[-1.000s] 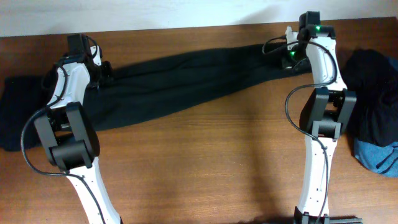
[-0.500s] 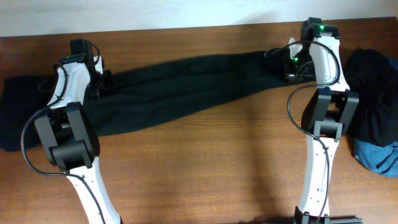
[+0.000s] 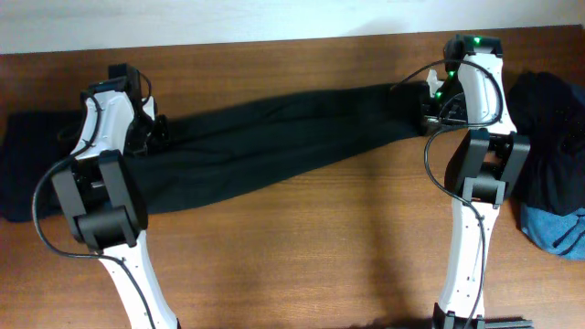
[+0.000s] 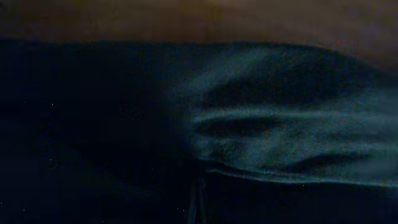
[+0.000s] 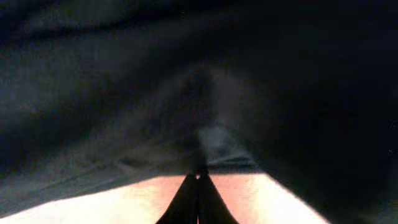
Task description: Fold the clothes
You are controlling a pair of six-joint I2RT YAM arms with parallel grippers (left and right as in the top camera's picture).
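Two tools, both pressed together on cloth. The left tool (image 3: 155, 128) pinches the trousers (image 3: 274, 137) partway along. The right tool (image 3: 428, 102) pinches one end, its fingers (image 5: 183, 205) closed on a fold at the fabric's edge. That single long black pair lies stretched across the far side of the bench (image 3: 320, 256) between them. The trousers' other end lies at the left edge. At the right sits one black heap (image 3: 548, 128), with one blue piece (image 3: 559, 230) touching its near side.
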